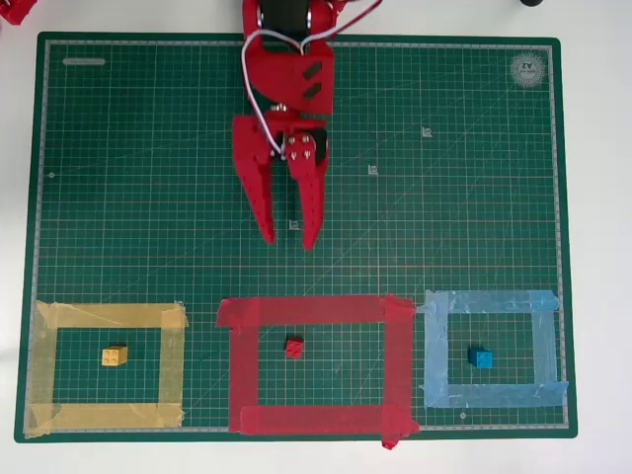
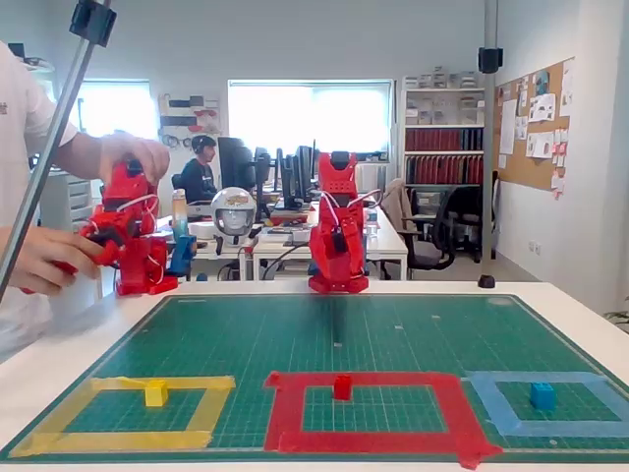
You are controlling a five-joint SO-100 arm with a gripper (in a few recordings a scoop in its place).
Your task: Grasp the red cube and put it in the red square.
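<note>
The red cube lies on the mat inside the red square, near its upper middle in the overhead view. My red gripper hangs over the mat's centre, well above the square in the overhead view and apart from the cube. Its two fingers are spread with nothing between them. In the fixed view the arm stands folded at the far edge of the mat.
A yellow block sits inside a yellow tape outline at the left. A blue block sits inside a light blue tape outline at the right. The green cutting mat covers the white table.
</note>
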